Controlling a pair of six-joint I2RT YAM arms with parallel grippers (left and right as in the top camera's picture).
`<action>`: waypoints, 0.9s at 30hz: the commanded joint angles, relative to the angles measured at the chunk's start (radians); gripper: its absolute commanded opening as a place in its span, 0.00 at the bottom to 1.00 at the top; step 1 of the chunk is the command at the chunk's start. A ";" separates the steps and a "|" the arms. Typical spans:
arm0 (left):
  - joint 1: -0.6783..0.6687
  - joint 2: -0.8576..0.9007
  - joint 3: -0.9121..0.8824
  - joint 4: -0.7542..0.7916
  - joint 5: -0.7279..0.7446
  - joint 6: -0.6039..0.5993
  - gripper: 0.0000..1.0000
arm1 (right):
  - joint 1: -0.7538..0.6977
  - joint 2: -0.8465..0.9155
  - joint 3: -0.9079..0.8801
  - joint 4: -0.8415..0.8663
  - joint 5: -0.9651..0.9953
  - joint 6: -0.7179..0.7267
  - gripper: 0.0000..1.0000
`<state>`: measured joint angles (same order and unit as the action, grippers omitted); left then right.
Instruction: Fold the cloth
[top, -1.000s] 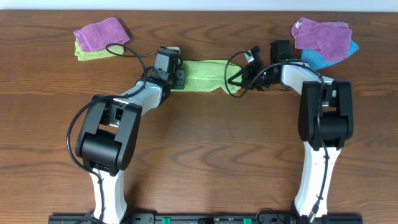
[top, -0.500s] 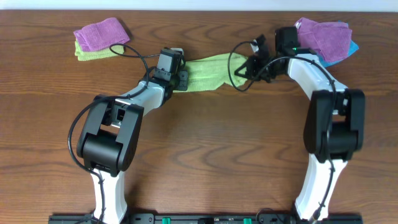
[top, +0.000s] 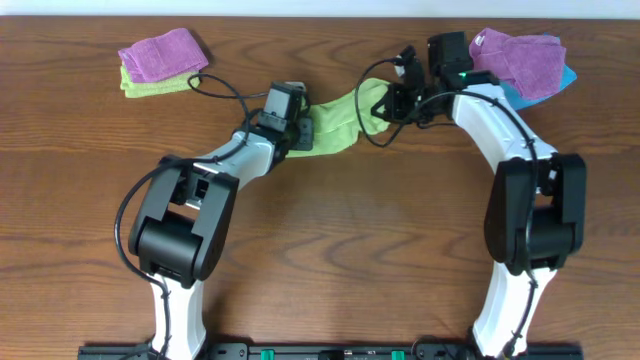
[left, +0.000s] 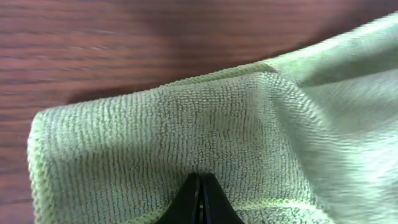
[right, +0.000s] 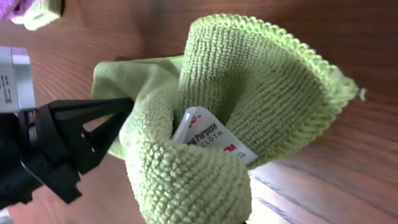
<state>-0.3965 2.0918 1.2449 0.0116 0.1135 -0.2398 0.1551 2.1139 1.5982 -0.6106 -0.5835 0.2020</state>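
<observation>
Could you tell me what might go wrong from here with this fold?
1. The cloth is bunched and curled at the right gripper, so the fold may land crooked.
2. The left gripper pinches only a small bit near a hem, which could slip out.
3. The two are close together over the cloth and might collide.

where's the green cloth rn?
Overhead view: the green cloth is at top centre of the table, stretched between the left hand and the right hand, each gripping one end.
</observation>
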 joint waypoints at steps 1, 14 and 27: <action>-0.032 0.001 -0.023 -0.018 0.048 -0.012 0.06 | 0.037 -0.021 0.017 -0.006 0.019 0.023 0.02; -0.002 -0.098 -0.023 -0.011 -0.043 -0.014 0.06 | 0.083 -0.028 0.018 -0.075 0.071 0.021 0.02; 0.026 -0.365 -0.023 -0.107 -0.155 0.000 0.05 | 0.087 -0.102 0.019 -0.089 0.087 0.010 0.01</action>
<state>-0.3855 1.7878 1.2308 -0.0803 0.0074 -0.2428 0.2337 2.0598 1.5982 -0.6968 -0.5053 0.2127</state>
